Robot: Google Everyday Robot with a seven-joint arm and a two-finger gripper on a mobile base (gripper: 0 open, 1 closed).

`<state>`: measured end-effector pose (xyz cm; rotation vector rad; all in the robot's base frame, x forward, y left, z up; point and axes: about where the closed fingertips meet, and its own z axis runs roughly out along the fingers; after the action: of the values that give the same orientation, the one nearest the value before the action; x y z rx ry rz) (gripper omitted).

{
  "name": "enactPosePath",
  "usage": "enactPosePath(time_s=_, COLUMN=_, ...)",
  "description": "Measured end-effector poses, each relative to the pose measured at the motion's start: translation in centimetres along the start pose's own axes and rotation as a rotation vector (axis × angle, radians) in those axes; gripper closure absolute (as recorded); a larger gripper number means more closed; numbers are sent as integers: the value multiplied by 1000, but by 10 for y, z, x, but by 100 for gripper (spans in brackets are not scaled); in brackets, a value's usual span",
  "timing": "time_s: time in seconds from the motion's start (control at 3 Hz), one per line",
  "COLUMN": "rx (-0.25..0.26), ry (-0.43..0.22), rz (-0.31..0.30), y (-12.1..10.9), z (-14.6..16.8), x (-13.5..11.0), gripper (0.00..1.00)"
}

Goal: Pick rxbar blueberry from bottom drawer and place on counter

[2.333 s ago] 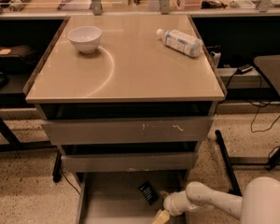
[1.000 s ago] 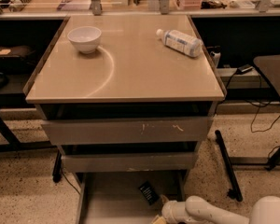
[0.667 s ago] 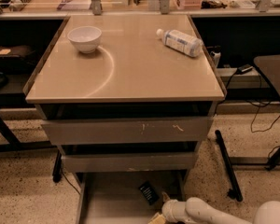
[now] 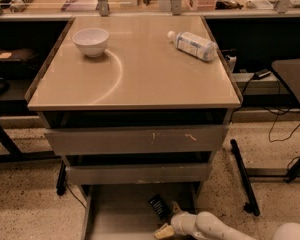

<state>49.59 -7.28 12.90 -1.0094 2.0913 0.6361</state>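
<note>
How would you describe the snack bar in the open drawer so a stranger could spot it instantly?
Below the tan counter and its two upper grey drawers, the bottom drawer is pulled out at the bottom. On its grey floor, right beside the gripper, lies the rxbar blueberry. It is a small, flat, dark rectangular wrapper, unlike the white bowl and clear bottle up on top.

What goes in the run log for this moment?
phase: reach | tool: low in open bottom drawer, beside rxbar blueberry | bar: lying on drawer floor | counter: bowl, bottle
</note>
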Motion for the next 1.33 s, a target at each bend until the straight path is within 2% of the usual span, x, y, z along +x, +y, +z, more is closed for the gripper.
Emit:
enactPosePath(time_s=0.67, rx=71, ry=-46, rz=36, y=-24, z=33, x=-1, gripper=0)
enactPosePath(time_s=1.0, rx=72, ry=-46, rz=36, y=-24, z=33, x=-1, gripper=0)
enactPosePath(time_s=1.33, rx=72, ry=-46, rz=36, y=-24, z=33, x=-1, gripper=18)
